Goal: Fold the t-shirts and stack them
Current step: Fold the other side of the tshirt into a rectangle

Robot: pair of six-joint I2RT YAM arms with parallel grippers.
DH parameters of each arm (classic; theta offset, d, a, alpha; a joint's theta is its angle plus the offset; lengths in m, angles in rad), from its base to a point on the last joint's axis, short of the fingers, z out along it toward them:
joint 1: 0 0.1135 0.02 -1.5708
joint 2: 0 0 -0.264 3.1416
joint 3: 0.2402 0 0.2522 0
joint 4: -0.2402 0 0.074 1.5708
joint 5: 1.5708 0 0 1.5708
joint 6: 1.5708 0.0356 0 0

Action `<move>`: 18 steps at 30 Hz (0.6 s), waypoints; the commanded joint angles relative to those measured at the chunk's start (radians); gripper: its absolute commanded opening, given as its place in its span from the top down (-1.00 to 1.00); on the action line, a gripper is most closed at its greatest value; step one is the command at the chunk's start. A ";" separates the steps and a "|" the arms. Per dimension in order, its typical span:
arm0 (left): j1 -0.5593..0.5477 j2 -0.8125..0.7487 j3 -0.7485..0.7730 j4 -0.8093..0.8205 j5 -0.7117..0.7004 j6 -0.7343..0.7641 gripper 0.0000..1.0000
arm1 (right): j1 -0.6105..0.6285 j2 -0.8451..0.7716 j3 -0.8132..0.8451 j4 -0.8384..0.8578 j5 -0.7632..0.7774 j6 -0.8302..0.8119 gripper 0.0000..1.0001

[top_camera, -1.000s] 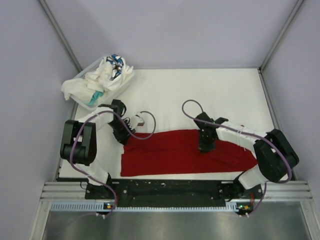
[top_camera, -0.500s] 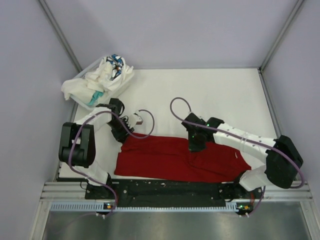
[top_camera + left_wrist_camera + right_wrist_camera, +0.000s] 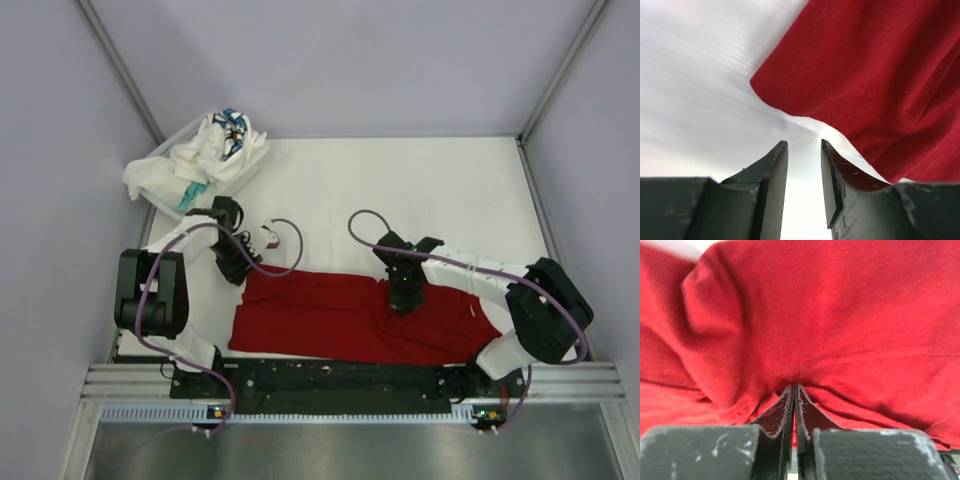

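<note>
Right gripper (image 3: 795, 386) was shut, empty, over the red t-shirt (image 3: 330, 318); left gripper (image 3: 804, 146) stood parted, empty, beside its corner.

one t-shirt (image 3: 330, 322) lies spread along the worktop's (image 3: 430, 190) near edge, left hand (image 3: 804, 146) just beyond its left corner, right hand (image 3: 795, 386) on its middle; other t-shirts (image 3: 205, 155) heaped in the far-left tray (image 3: 178, 212).

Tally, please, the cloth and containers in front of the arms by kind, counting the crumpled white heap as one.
red shirt: 1
white heap: 1 (how many shirts are in it cannot be told)
tray: 1
Total: 3
</note>
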 commanded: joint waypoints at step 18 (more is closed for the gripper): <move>0.024 -0.051 0.031 -0.028 -0.007 0.017 0.23 | 0.473 0.029 0.143 -0.091 -0.174 0.199 1.00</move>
